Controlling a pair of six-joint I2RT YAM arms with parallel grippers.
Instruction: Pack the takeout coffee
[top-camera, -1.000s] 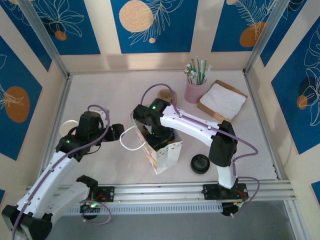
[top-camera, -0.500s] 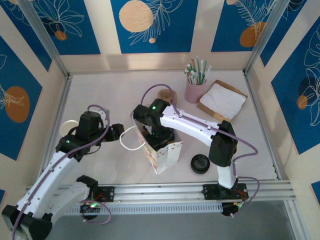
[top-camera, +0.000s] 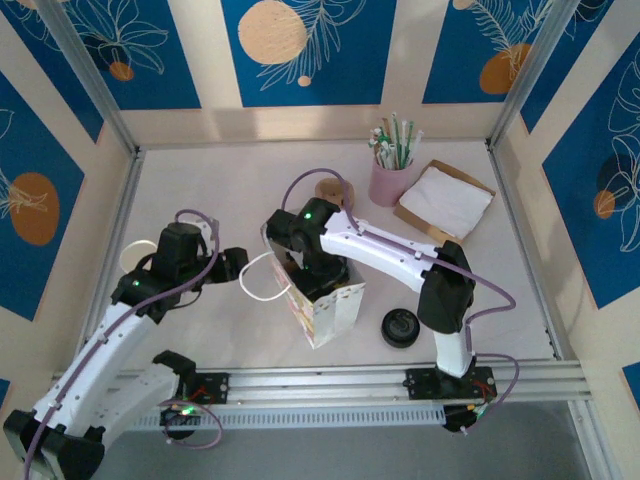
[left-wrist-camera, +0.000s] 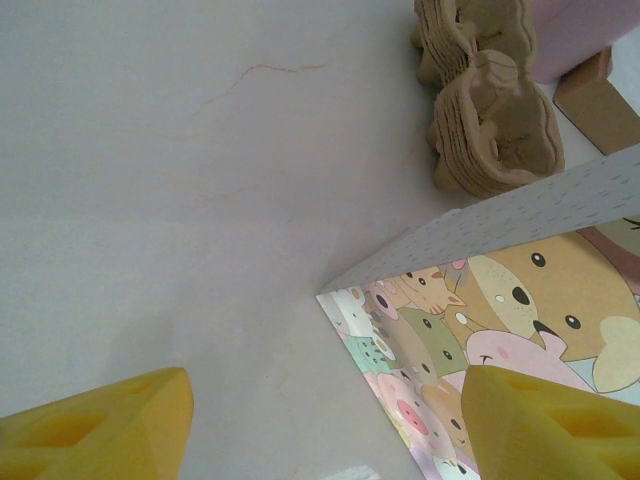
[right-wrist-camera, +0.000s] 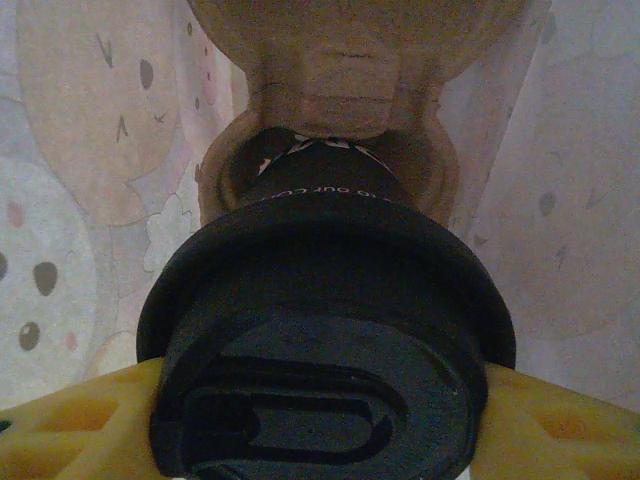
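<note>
The takeout coffee's black lid (right-wrist-camera: 325, 350) sits between my right gripper's yellow fingers (right-wrist-camera: 80, 425), which press on both its sides. The cup's dark body below it sits in a ring of a brown pulp cup carrier (right-wrist-camera: 340, 70) at the bottom of the cartoon-printed paper bag (top-camera: 335, 308). From above, my right gripper (top-camera: 305, 262) reaches down into the bag's open top. My left gripper (top-camera: 238, 266) stands open just left of the bag, beside its white handle loop (top-camera: 262, 282). In the left wrist view the bag's printed side (left-wrist-camera: 500, 330) lies ahead of the open left gripper (left-wrist-camera: 330, 430).
A loose black lid (top-camera: 400, 327) lies right of the bag. At the back stand a stack of pulp carriers (top-camera: 333, 190), a pink cup of straws (top-camera: 390, 180) and white napkins on a brown tray (top-camera: 445, 200). A cream cup (top-camera: 140, 255) stands by the left arm.
</note>
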